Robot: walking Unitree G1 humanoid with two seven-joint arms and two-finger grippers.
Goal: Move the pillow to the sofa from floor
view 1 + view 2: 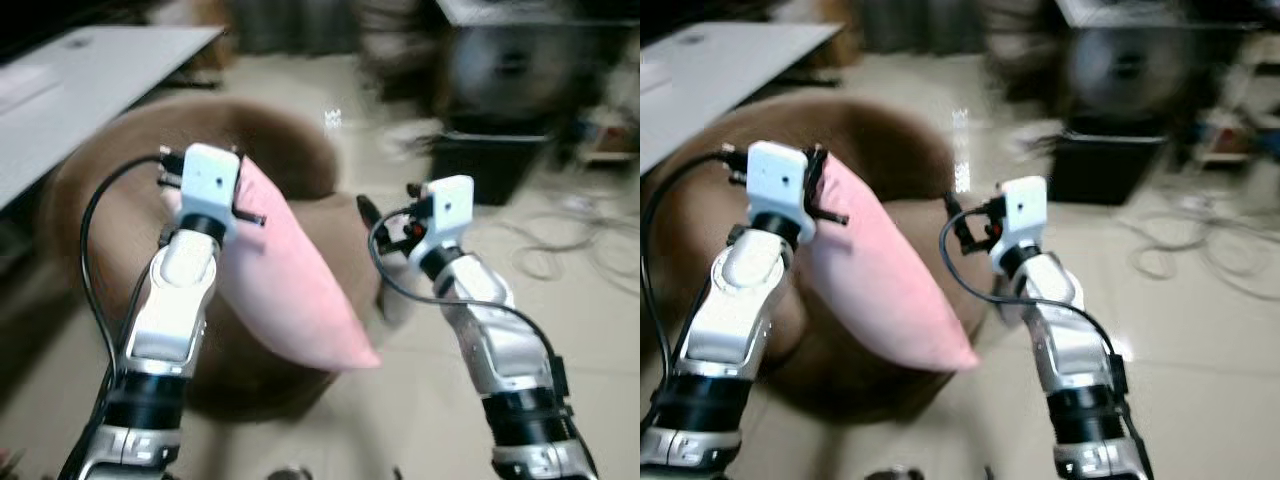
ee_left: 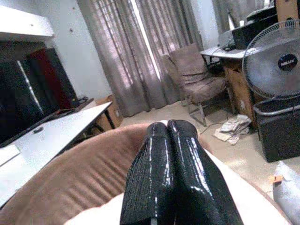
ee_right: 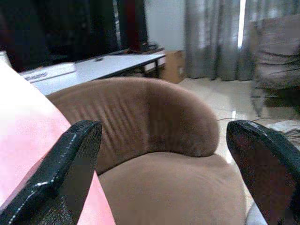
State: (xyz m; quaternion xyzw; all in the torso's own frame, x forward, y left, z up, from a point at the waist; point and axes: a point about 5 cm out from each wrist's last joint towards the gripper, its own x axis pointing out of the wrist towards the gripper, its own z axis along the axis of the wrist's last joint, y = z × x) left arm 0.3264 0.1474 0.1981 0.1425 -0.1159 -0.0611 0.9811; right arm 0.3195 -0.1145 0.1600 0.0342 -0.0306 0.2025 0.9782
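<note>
the left gripper (image 2: 171, 173) had its fingers pressed together on the pink pillow (image 1: 290, 285), which hung in the air over the brown sofa (image 1: 300, 150); the right gripper (image 3: 164, 154) was spread wide beside it, holding nothing; the lift looked done; lowering and letting go on the seat remained

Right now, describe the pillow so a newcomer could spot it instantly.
Start at the round brown fabric sofa in the middle of the tiled room. Hanging over its seat, pinched at the top corner by the left gripper, is a soft pink rectangular pillow, tilted with one corner pointing down. It is the one pink thing among browns, greys and whites.
</note>
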